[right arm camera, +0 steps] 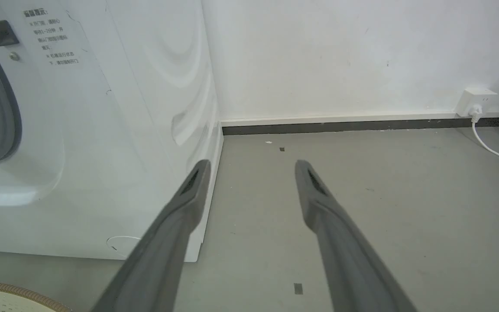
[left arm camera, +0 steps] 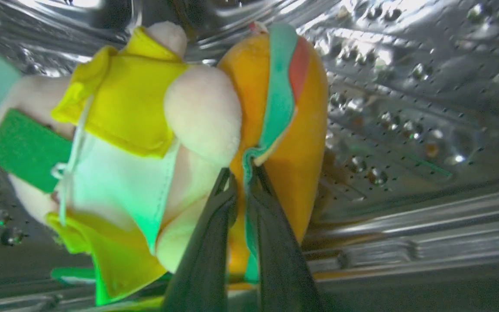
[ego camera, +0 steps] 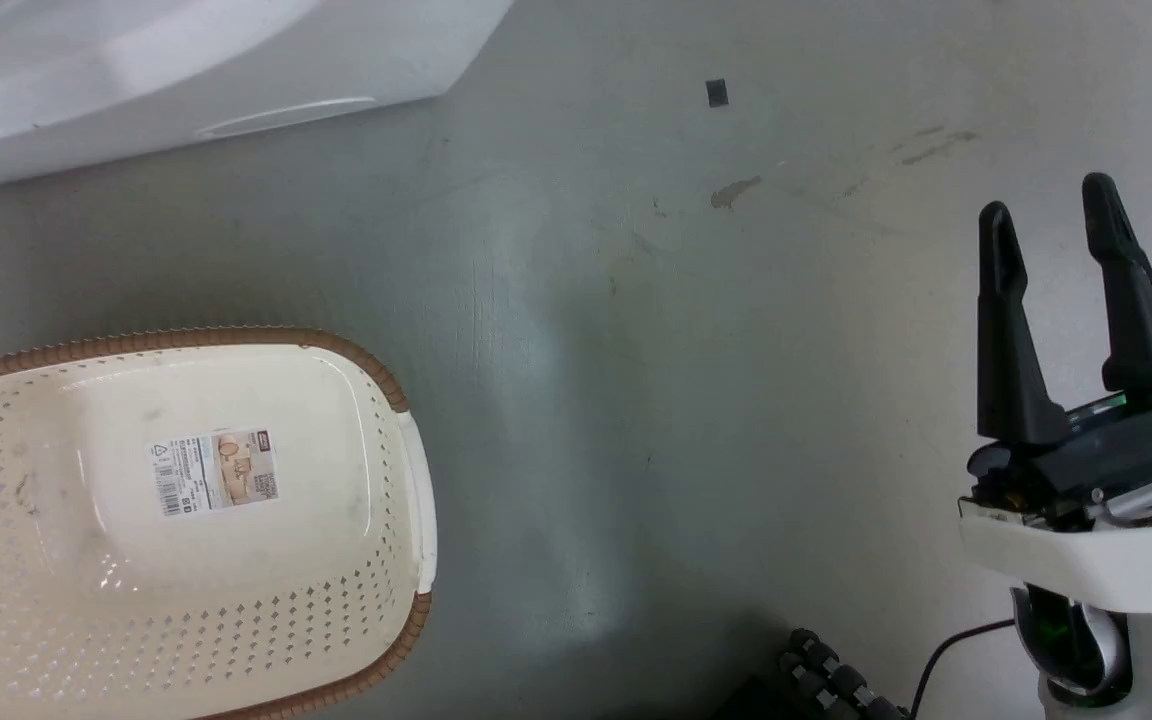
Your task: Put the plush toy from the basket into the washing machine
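The left hand (left arm camera: 241, 173) reaches inside the washing machine (right arm camera: 124, 130), its two dark fingers drawn close together and pinching a fold of teal fabric on the plush toy (left arm camera: 145, 108). The toy is a cream figure in yellow and white clothing with green bands, pressed against an orange padded part, and it hangs at the fingertips within the shiny perforated steel drum (left arm camera: 405, 108). Whether it rests on the drum wall cannot be told. The drum's curved surface lies open to one side of the toy, with ribbed steel bands running below the fingers.

The right hand (ego camera: 1046, 200) hovers over the grey floor (ego camera: 636, 400) at the robot's right, fingers spread wide and holding nothing, a green light glowing at its base. In the right wrist view it points toward the corner where the washer's side panel meets the white wall; the washer's front edge is just beside one finger, and bare floor stretches ahead to the dark skirting.

The basket (ego camera: 36, 600) sits on the floor at the robot's left, near the washer's front and well apart from the right hand, its paper label (ego camera: 216, 472) showing on the inside bottom. A white socket (right arm camera: 474, 99) and cable (right arm camera: 492, 149) sit at the far wall.
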Robot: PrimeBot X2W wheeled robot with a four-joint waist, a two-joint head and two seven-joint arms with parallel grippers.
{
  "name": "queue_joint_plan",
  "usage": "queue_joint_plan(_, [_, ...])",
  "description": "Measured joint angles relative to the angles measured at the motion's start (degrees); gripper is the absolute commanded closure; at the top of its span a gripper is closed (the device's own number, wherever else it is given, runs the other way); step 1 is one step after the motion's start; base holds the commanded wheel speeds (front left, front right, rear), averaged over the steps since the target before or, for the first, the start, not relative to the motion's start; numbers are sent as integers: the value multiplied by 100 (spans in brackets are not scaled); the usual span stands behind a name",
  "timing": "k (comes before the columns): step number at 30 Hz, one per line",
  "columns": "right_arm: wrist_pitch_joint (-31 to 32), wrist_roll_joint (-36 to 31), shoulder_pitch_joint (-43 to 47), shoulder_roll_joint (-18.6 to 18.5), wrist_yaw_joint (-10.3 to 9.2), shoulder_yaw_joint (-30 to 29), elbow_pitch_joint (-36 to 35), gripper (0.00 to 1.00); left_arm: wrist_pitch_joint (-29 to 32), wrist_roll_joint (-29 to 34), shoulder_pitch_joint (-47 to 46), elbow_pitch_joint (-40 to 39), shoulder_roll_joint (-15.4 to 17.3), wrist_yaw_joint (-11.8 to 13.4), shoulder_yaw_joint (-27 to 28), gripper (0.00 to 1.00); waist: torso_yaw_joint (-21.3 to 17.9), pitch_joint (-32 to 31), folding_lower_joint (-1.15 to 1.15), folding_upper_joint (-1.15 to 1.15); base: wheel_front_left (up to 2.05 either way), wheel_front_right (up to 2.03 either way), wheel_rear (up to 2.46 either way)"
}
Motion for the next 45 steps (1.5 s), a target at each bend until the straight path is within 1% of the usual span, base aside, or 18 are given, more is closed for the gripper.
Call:
queue_joint_plan(3, [0,29,-37,0,0,-4,12,0,153,14,-36,256,-5,-7,-114,100,-1,50,0,0,0,0,0])
queue_joint_plan(6, [0,30,-42,1,0,-8,41,0,64,9,-71,357,0,-41,-176,100,22,57,0,0,0,0,0])
queue_joint_plan(7, [0,29,-52,1,0,-9,49,0,-13,3,-71,381,1,-56,-203,17,29,48,0,0,0,0,0])
queue_joint_plan(8, [0,29,-69,0,0,-16,62,0,-105,3,-71,414,-1,-57,-236,0,38,32,0,0,0,0,0])
queue_joint_plan(12, [0,12,-110,1,0,-66,127,0,-449,-35,-68,580,-33,-66,-346,0,106,-82,0,0,0,0,0])
queue_joint_plan(17, [0,-197,-108,0,0,-120,176,0,-984,-155,81,872,-207,-107,-456,0,225,-401,-1,0,0,0,0])
queue_joint_plan(22, [-1,-333,-67,1,0,-154,314,0,-1702,-301,545,1078,-392,-108,-597,0,367,-904,-1,0,0,0,0])
queue_joint_plan(27, [0,-548,164,0,0,-238,449,0,-2365,-637,988,1076,-646,-109,-818,0,546,-1503,-1,0,0,0,0])
queue_joint_plan(30, [0,-634,339,1,0,-287,521,0,-2720,-875,1327,988,-805,-109,-953,0,680,-1875,-1,0,0,0,0])
queue_joint_plan(34, [-1,-722,581,0,0,-338,628,0,-3306,-1160,1825,745,-938,-109,-1003,0,873,-2365,-2,0,0,0,0])
queue_joint_plan(41, [0,-873,989,1,0,-378,788,0,-3595,-1304,2980,166,-1065,-101,-1073,0,1179,-3190,-2,0,0,0,0])
queue_joint_plan(45, [0,-890,1275,0,0,-413,866,0,-3638,-1290,3933,-364,-1198,53,-1104,0,1322,-3646,-2,1,0,0,0])
